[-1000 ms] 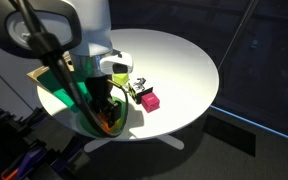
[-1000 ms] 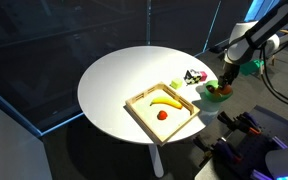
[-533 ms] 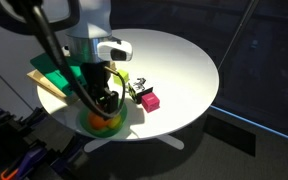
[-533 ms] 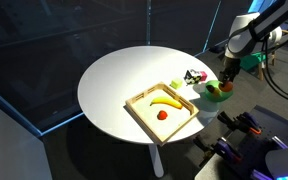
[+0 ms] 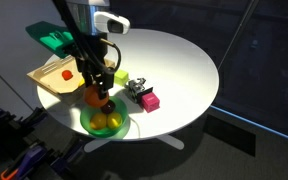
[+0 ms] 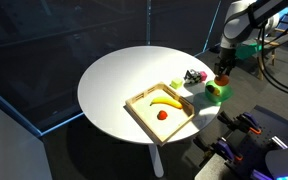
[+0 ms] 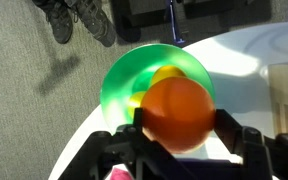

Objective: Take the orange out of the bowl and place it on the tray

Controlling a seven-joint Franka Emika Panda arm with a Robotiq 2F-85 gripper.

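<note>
Pincer (image 7: 180, 128): you had it clamped on the orange (image 7: 177, 105) | Orange: hung in the grip above the bowl (image 7: 122, 80), clear of its rim | Heading: the tray (image 5: 49, 80) lay near the bowl on the surface (image 5: 179, 65), so you needed a sideways carry toward it.

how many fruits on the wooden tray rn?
2 on the light wooden tray: yellow banana in the middle, small red round fruit right beside it. None look hidden.

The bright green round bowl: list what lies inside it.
Yellow round fruits lie in the bowl. The deep-orange round fruit, held above it in the gripper, hides them only partly in the wrist view.
</note>
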